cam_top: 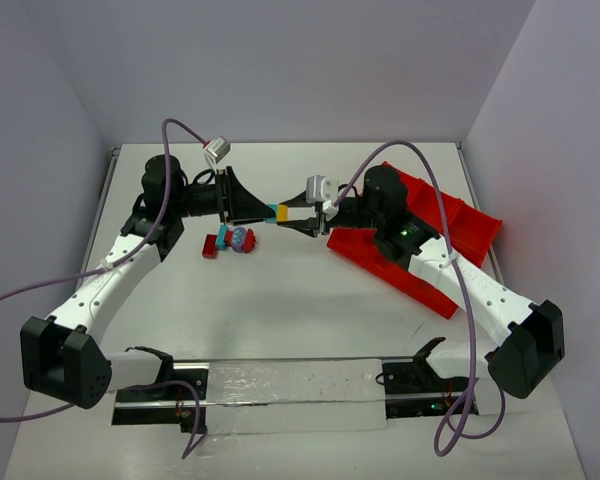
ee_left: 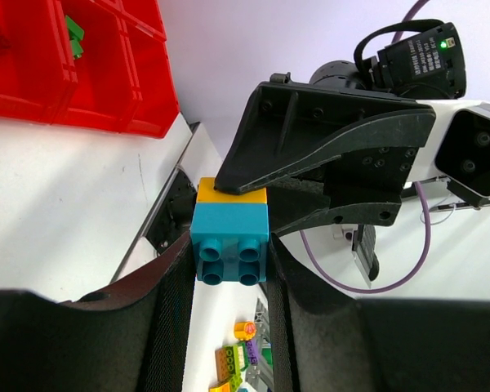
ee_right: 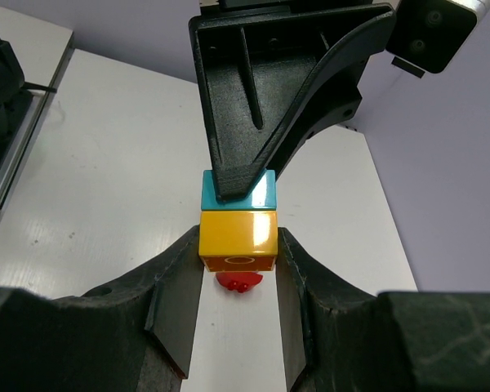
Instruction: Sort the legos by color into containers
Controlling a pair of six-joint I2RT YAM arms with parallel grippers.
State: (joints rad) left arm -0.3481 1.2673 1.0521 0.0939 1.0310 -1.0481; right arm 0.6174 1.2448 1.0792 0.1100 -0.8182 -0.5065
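Note:
My left gripper (cam_top: 268, 211) is shut on a teal-blue lego (cam_top: 273, 211), and my right gripper (cam_top: 286, 215) is shut on a yellow lego (cam_top: 282, 213). The two bricks are stuck together and held above the table between the arms. In the left wrist view the teal lego (ee_left: 229, 241) sits between my fingers, with the yellow one (ee_left: 231, 189) behind it. In the right wrist view the yellow lego (ee_right: 238, 237) is between my fingers, in front of the teal one (ee_right: 238, 192). The red tray (cam_top: 380, 258) lies on the right.
A small pile of legos (cam_top: 230, 240), red, purple and teal, lies on the table left of centre. A red piece (ee_right: 238, 282) lies on the table under the held bricks. The tray's compartments (ee_left: 106, 73) hold a green piece (ee_left: 73, 37). More small coloured bricks (ee_left: 241, 355) show low in the left wrist view.

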